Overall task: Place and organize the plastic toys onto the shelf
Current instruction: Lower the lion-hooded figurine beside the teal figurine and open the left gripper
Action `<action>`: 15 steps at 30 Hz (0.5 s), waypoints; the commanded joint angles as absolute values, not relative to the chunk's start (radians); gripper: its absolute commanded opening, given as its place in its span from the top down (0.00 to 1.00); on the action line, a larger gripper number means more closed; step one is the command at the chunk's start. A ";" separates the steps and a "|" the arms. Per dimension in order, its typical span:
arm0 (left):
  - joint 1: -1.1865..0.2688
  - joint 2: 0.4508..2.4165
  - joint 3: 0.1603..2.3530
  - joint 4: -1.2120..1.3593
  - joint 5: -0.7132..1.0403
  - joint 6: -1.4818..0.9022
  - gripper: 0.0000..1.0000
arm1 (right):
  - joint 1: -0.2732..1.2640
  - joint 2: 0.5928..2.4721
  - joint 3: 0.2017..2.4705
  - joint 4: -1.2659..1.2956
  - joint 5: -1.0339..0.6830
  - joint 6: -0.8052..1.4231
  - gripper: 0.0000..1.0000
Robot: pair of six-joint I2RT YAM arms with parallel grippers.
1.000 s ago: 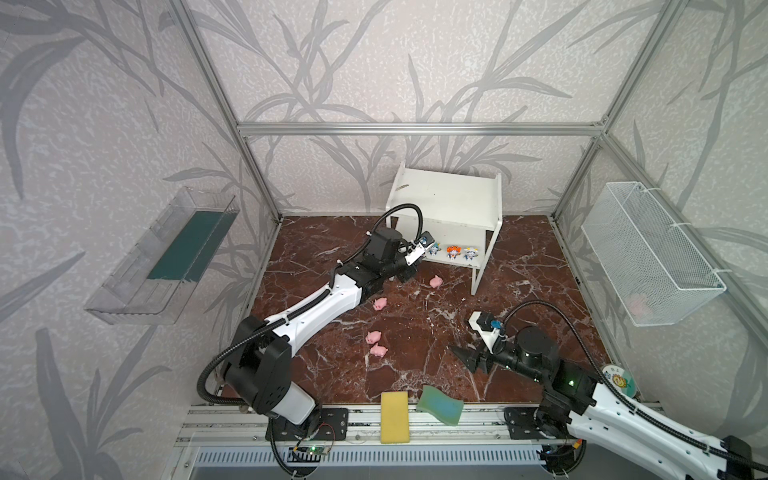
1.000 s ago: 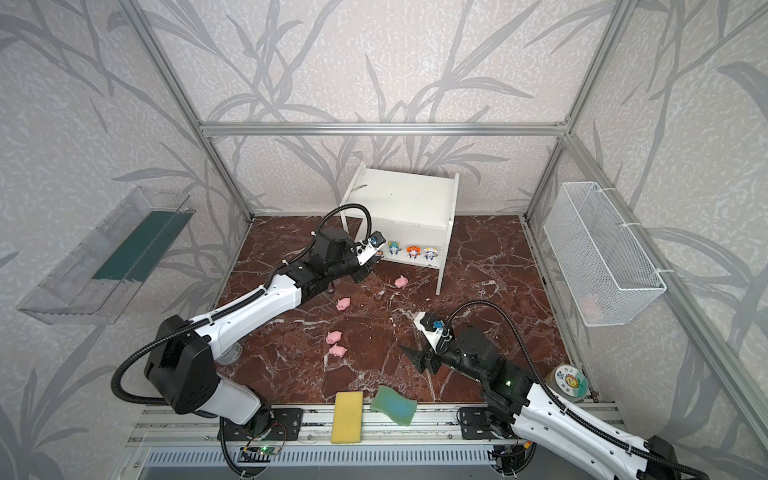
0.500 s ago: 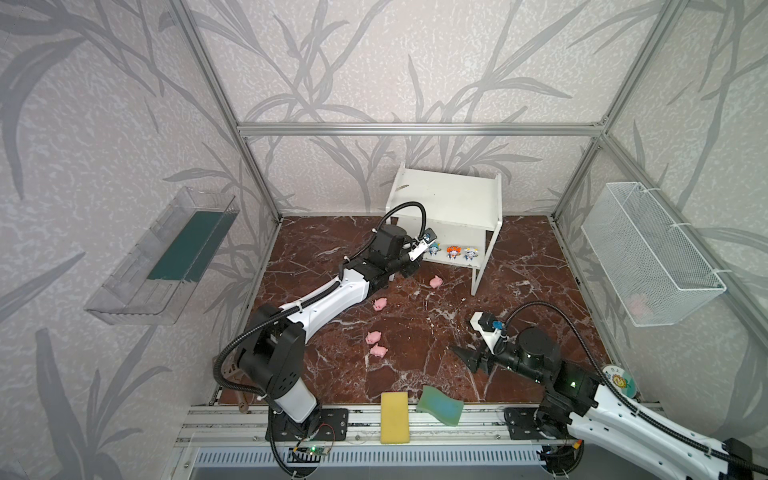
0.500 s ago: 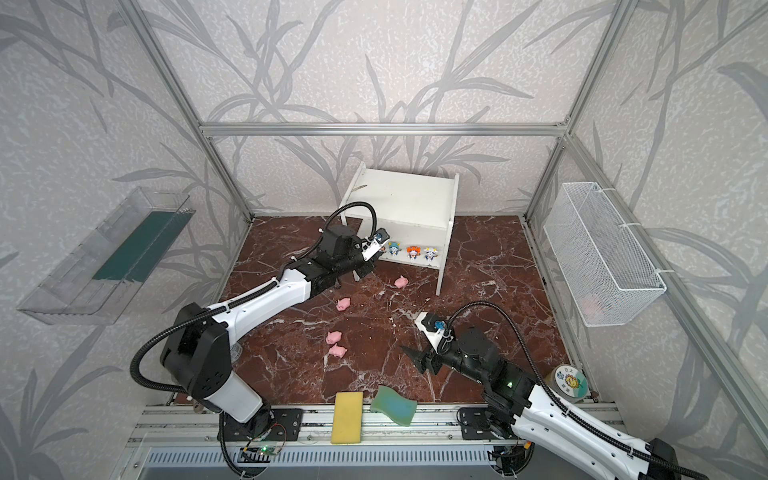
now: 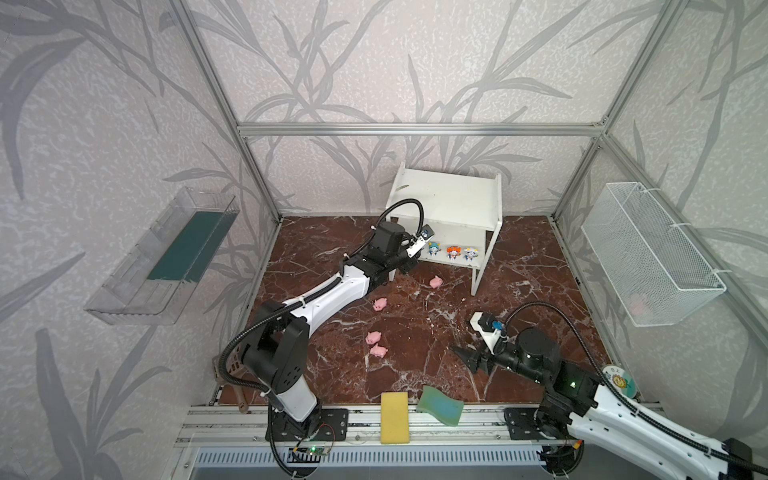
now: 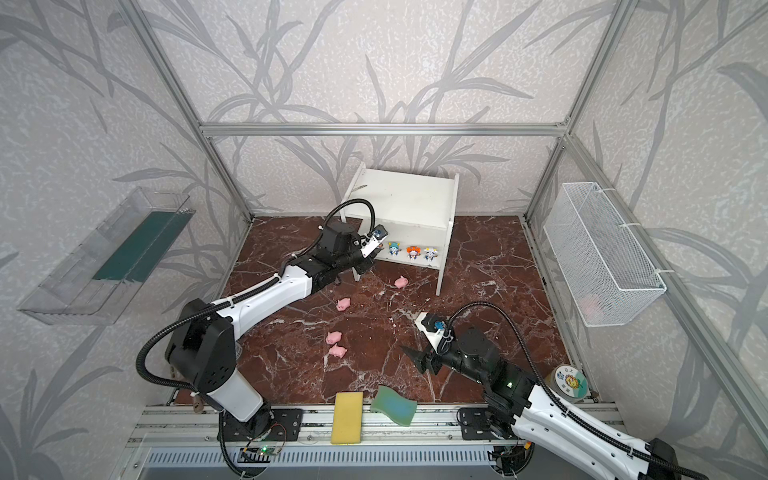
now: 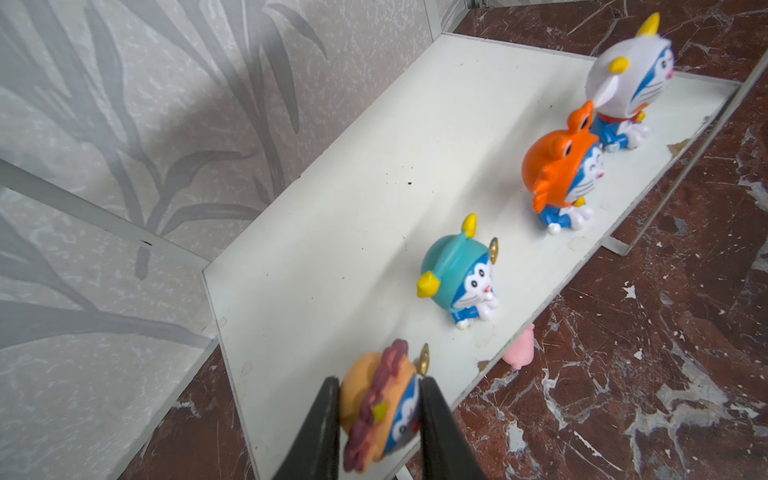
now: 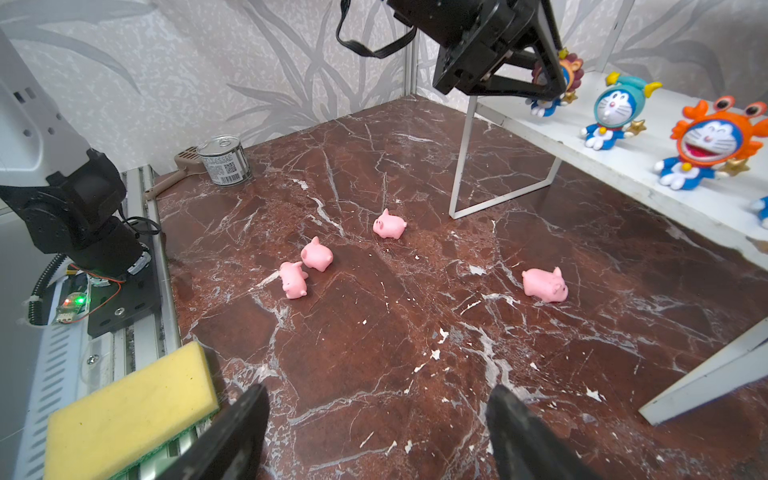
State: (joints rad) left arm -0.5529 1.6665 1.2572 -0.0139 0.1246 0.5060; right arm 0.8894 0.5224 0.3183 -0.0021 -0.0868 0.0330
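Setting the fourth figurine down is the step in hand. The left end effector (image 7: pixel 380 384) pinches the lion-maned figurine (image 8: pixel 571 68) by the sides of its head, over the left front corner of the lower board (image 7: pixel 353 208) of the shelf (image 5: pixel 453 199). Whether its feet touch the board cannot be told.

On that board, near the front edge, the teal figurine (image 7: pixel 453 278), the orange crab figurine (image 7: pixel 557 174) and the white figurine (image 7: pixel 623 87) stand upright in a row, facing out. The held one sits at the row's open end, close to the corner.

To do this well, I judge the toy should:
- come down level until both feet rest flat;
- face out like its neighbours, with a similar gap beside the teal one;
- sit a little further in from the corner, so it cannot tip off.

The jaws should part gently and draw straight back, clear of the shelf leg and the upper board.

Four pink pigs (image 5: pixel 380 304) lie scattered on the bench (image 5: pixel 540 291), apart from the shelf. The right end effector (image 8: pixel 378 399) hangs spread and empty near the bench's front edge.
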 commanded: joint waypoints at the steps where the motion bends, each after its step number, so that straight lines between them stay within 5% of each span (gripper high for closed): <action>1: -0.542 1.681 1.293 -0.003 0.139 0.525 0.78 | 0.894 0.521 0.311 0.005 -0.083 0.033 0.18; 15: -0.531 1.702 1.299 0.012 0.154 0.503 0.70 | 0.894 0.509 0.308 -0.002 -0.085 0.038 0.18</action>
State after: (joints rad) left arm -0.5354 1.6886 1.2602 -0.0067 0.1371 0.4980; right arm 0.8894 0.5217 0.3183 -0.0032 -0.0868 0.0334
